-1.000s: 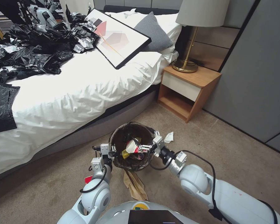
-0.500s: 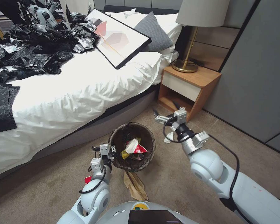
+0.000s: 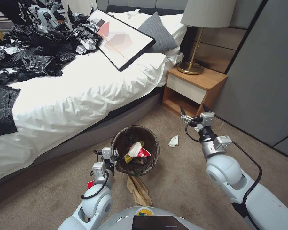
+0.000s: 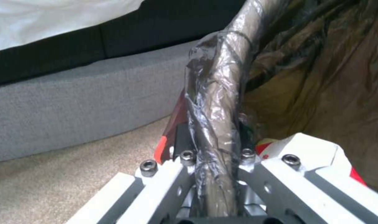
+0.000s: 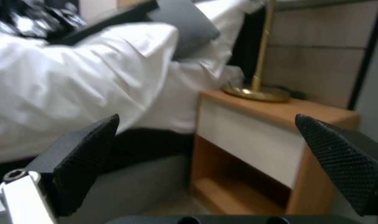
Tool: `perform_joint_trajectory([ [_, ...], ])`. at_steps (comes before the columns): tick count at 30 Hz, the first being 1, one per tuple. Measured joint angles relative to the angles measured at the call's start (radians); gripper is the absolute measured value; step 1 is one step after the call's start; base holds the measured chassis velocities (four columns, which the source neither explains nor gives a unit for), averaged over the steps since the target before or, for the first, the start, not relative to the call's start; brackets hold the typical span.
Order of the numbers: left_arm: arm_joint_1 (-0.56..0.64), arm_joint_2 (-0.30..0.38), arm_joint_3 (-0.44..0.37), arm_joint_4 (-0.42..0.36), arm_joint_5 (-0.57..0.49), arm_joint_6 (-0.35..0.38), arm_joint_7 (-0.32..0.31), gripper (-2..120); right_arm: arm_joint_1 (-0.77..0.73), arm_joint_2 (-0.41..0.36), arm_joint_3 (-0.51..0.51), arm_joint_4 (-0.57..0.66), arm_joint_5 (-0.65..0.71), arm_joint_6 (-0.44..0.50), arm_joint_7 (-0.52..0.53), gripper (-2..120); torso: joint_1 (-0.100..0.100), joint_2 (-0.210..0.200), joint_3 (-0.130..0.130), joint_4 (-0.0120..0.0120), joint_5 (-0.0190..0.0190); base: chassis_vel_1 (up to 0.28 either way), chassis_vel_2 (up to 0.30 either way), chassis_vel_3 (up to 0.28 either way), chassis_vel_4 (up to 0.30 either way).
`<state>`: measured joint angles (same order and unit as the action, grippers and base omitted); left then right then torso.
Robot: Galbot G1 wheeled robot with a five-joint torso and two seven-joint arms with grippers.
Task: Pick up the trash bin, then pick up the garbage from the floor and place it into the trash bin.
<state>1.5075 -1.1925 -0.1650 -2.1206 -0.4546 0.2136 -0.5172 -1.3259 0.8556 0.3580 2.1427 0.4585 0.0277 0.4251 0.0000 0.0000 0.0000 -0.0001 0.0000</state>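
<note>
From the head camera, the small round trash bin (image 3: 136, 150) with a dark brown bag liner folded over its rim stands on the beige carpet (image 3: 188, 179) near the robot, just beside the grey base of the white-sheeted bed (image 3: 86, 92). Inside it lie yellow, red and white snack wrappers (image 3: 136, 151). The left gripper (image 3: 113, 156) is closed on the bin's near-left rim. A crumpled white paper scrap (image 3: 173, 141) lies on the carpet to the right of the bin, and a flat brown paper bag (image 3: 139, 190) lies on the near side of the bin, partly under it. The right gripper (image 3: 192, 113) hangs in the air farther right, in front of the wooden nightstand (image 3: 195, 92), its two black fingers spread wide and holding nothing.

In the left wrist camera, the left gripper (image 4: 216, 161) clamps the liner-wrapped rim of the trash bin (image 4: 222, 93), with the bed's grey base behind.

In the right wrist camera, the right gripper's black textured fingertips (image 5: 87, 155) stand far apart with nothing between them, facing the nightstand (image 5: 276, 133) and a brass lamp base (image 5: 257, 93) on its top.
</note>
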Motion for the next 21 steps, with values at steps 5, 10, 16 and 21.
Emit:
perform_joint_trajectory([
  [5, 0.0, 0.003, -0.004, -0.002, -0.001, 0.0, 0.0, 2, -0.057, 0.041, 0.031, -0.062, -0.064, 0.029, 0.009, 100, 0.0, 0.0, 0.0, 0.0001, 0.0001, 0.0, 0.0, 0.0, 0.0],
  [10, -0.002, 0.006, -0.006, -0.002, -0.002, -0.001, 0.0, 2, -0.101, 0.067, 0.037, -0.097, -0.116, 0.058, -0.004, 100, 0.0, 0.0, 0.0, 0.0001, -0.0001, 0.0, 0.0, 0.0, 0.0],
  [16, -0.004, 0.011, -0.008, 0.002, -0.002, -0.004, -0.001, 2, -0.158, 0.108, 0.027, -0.134, -0.197, 0.107, -0.041, 100, 0.0, 0.0, 0.0, 0.0, -0.0002, 0.0, 0.0, 0.0, 0.0],
  [21, -0.005, 0.01, -0.007, 0.006, -0.002, -0.005, -0.002, 2, -0.181, 0.13, 0.016, -0.149, -0.229, 0.125, -0.052, 100, 0.0, 0.0, 0.0, 0.0001, -0.0002, 0.0, 0.0, 0.0, 0.0],
])
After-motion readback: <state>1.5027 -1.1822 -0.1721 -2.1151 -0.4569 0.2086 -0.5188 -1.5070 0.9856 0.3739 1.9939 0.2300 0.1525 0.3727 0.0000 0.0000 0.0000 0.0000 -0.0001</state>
